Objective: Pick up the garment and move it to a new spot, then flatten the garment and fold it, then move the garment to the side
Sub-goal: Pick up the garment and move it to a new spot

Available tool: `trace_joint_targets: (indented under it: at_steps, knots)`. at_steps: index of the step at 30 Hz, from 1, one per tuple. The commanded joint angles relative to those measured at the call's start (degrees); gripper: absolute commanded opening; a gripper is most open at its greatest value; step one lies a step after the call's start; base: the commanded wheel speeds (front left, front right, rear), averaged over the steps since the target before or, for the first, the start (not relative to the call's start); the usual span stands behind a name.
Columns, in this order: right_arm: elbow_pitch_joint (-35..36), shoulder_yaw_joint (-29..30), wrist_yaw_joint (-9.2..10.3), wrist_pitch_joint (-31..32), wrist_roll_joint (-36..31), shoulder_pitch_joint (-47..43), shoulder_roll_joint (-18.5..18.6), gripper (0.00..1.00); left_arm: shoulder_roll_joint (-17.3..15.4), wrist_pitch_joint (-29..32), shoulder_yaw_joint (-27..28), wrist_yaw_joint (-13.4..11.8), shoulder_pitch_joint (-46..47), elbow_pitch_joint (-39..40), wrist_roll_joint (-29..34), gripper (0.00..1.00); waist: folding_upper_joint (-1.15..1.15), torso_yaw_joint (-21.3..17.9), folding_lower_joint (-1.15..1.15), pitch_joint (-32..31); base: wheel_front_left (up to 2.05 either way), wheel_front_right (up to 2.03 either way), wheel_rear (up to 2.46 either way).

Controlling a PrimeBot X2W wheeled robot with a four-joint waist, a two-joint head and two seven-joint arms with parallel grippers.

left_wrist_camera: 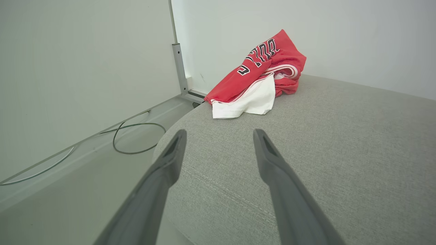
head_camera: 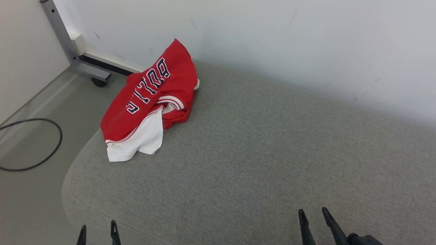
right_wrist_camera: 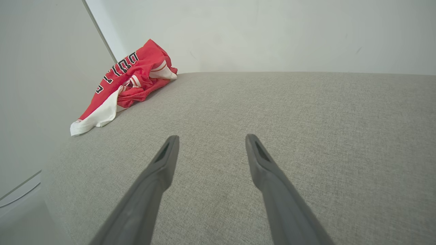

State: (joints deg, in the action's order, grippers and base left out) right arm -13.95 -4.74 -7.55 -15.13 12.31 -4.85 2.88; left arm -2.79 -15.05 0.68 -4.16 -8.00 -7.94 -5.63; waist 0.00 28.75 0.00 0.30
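A red garment [head_camera: 155, 93] with dark lettering and a white part lies crumpled at the far left of a grey cushioned surface [head_camera: 265, 153], leaning against the white wall. It shows again in the left wrist view [left_wrist_camera: 260, 76] and the right wrist view [right_wrist_camera: 126, 80]. My left gripper [head_camera: 98, 228] is open at the near left edge of the surface, far short of the garment. My right gripper [head_camera: 313, 216] is open at the near right, nothing between its fingers. Each wrist view shows its own gripper wide apart: left [left_wrist_camera: 219, 135], right [right_wrist_camera: 211, 140].
A black cable [head_camera: 32, 144] loops on the floor to the left of the surface. A grey metal leg on a caster [head_camera: 73, 56] stands at the back left by the wall. The white wall [head_camera: 289, 41] runs along the far side of the surface.
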Motion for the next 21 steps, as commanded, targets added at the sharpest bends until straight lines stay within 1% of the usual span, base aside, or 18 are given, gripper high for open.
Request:
trace_joint_targets:
  at_steps: [1, 5, 8, 10, 13, 17, 21]
  knots:
    - [-0.1, -0.2, 0.12, 0.0, -0.5, 0.2, 0.0, 1.0, -0.2, -0.2, 0.0, -0.3, -0.6, 0.3, 0.0, 1.0, 0.0, 0.0, 0.0, 0.0, 0.0, 0.0, 0.0]
    - [-0.1, -0.1, 0.12, 0.0, -0.4, 0.2, 0.0, 1.0, -0.2, -0.2, 0.4, 0.1, 0.6, 0.3, 0.4, 1.0, 0.0, -0.1, 0.0, 0.1, 0.0, 0.0, 0.0]
    - [0.0, 0.5, 0.12, 0.0, -0.5, 0.2, 0.0, 1.0, -0.2, -0.2, 1.3, 1.1, 2.6, 0.3, 0.6, 1.0, 0.0, -0.3, 0.0, 0.2, 0.0, 0.0, 0.0]
    - [0.1, 0.6, 0.12, 0.0, -0.7, 0.6, 0.0, 1.0, -0.2, -0.2, 2.8, 1.4, 4.0, 0.7, 0.3, 1.0, 0.0, -1.4, 0.0, 0.9, 0.0, 0.0, 0.0]
    - [0.3, 0.8, 0.12, 0.0, -1.5, 1.5, 0.0, 1.0, -0.1, -0.2, 4.5, 2.4, 7.2, 0.2, 0.0, 1.0, 0.0, -3.7, 0.0, 2.5, 0.0, 0.0, 0.0]
    - [0.8, 2.0, 0.12, 0.0, -2.8, 2.9, 0.0, 1.0, -0.2, -0.2, 7.7, 5.3, 13.4, -0.2, -1.1, 1.0, 0.0, -7.3, 0.0, 5.4, 0.0, 0.0, 0.0]
    - [1.6, 3.7, 0.12, 0.0, -4.3, 4.9, 0.0, 1.0, -1.2, -0.2, 11.9, 8.1, 21.2, -1.4, -2.2, 1.0, 0.0, -11.0, 0.0, 9.0, 0.0, 0.0, 0.0]
